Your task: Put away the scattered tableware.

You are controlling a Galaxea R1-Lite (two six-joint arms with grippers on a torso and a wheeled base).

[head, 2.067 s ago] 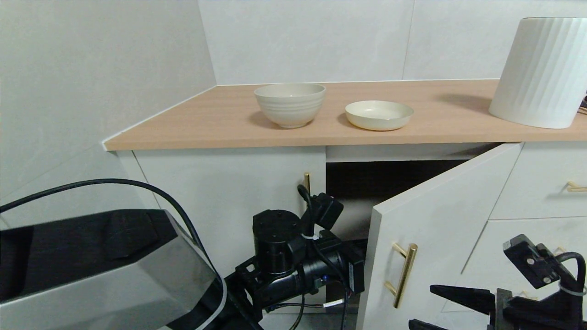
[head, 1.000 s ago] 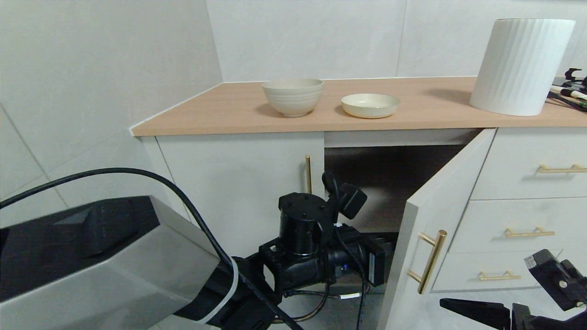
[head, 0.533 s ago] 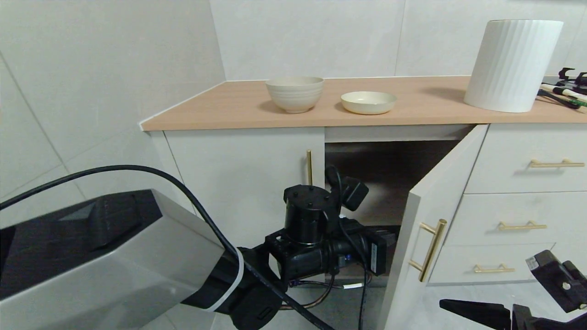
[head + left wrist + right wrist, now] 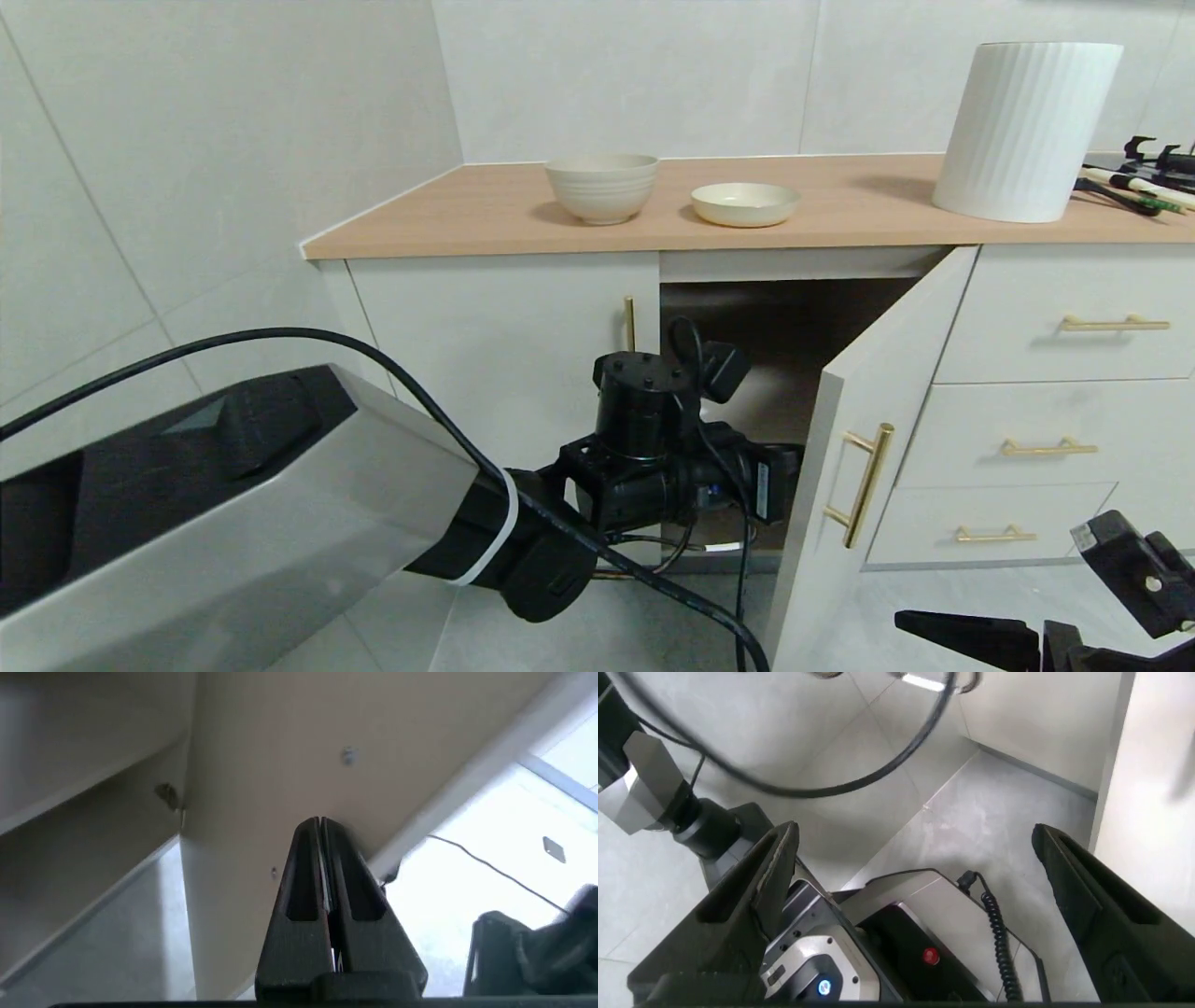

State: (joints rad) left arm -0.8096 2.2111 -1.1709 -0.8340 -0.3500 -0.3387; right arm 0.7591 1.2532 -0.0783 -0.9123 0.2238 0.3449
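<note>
On the countertop (image 4: 868,201), well above both arms, stand the bowl (image 4: 602,187) and, beside it, the dish (image 4: 745,203); the left gripper (image 4: 320,831), pressed together, sits low inside the open cabinet door (image 4: 840,485), probably nearer; the right gripper (image 4: 915,849) gapes wide, a little higher.

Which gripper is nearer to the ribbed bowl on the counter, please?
Left. The left gripper is at the open cupboard below the bowl; the right gripper sits low, right of its door.

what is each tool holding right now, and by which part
Nothing: the left tool is shut empty, the right tool open and empty; bowl and dish sit on the counter.
</note>
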